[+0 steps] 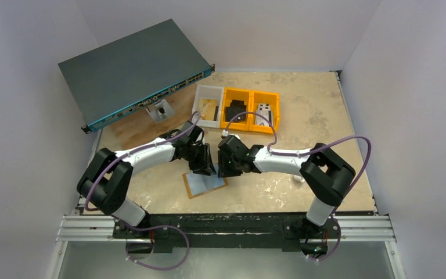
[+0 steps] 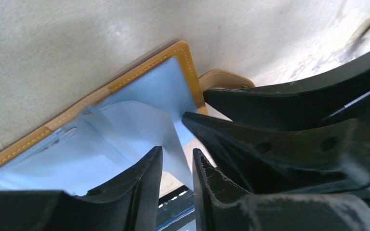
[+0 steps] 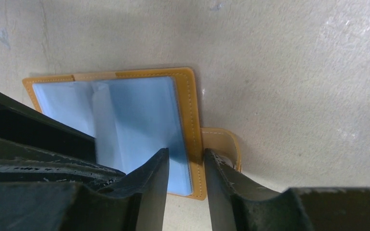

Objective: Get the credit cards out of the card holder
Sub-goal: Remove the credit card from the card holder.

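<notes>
Top view: I see the holder point(image 1: 204, 185) lying open on the surface, near centre. Left end effector point(image 2: 177, 166) straddles a clear sleeve point(image 2: 144, 127); right end effector point(image 3: 186, 163) straddles the holder's edge, slightly parted. Risk: pulling may lift the whole holder.

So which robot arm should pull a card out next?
Probably the left gripper: its fingertips are parted around a pale sleeve lifting from the open card holder. The right gripper straddles the holder's edge by the snap tab.
</notes>
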Available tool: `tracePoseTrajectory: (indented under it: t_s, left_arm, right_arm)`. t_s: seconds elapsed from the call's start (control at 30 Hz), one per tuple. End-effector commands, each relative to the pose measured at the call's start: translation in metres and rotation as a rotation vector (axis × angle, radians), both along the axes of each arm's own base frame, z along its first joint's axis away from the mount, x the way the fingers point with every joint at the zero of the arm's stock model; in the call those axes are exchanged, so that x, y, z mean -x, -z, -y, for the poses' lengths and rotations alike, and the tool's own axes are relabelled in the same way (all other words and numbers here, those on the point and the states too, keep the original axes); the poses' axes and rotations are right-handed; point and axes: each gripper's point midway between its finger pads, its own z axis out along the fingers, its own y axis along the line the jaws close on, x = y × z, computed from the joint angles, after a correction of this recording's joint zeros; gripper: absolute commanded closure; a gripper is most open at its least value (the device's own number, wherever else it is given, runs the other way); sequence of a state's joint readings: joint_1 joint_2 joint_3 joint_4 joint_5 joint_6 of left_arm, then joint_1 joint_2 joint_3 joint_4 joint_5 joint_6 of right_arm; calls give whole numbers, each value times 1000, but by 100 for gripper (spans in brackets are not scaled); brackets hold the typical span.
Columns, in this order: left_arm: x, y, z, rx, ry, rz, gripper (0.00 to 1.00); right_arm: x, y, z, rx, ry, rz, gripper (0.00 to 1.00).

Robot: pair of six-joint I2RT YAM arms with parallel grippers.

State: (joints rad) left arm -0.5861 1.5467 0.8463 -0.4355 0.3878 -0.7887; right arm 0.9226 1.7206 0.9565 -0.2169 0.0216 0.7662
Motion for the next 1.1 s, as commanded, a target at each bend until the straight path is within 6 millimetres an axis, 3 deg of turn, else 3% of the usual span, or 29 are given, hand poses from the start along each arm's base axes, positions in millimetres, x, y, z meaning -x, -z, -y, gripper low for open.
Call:
tracePoseTrajectory:
  t_s: [0.0, 0.23, 0.33, 0.4, 0.73, 0.87, 1.07]
  left_arm:
    - [-11, -23, 19, 65, 51, 59, 68]
    - [-14, -30, 23, 64, 51, 72, 58]
    - [-19, -39, 7, -9, 0, 111, 55]
    - [-23, -42, -12, -68, -59, 128, 52]
    - [-19, -46, -98, -157, -260, 138, 43]
    - [-9, -41, -113, -177, -278, 123, 41]
    - [-2, -36, -116, -158, -292, 107, 41]
  right_arm:
    - [3, -15, 14, 26, 33, 14, 65]
    - [-14, -67, 33, 13, 134, 144, 62]
    - [-19, -82, 36, 8, 138, 181, 57]
    - [-18, -85, 27, 2, 92, 198, 54]
    - [12, -67, -52, -26, -115, 163, 51]
    - [14, -52, -76, 13, -162, 156, 51]
    - [13, -31, -85, 58, -190, 131, 51]
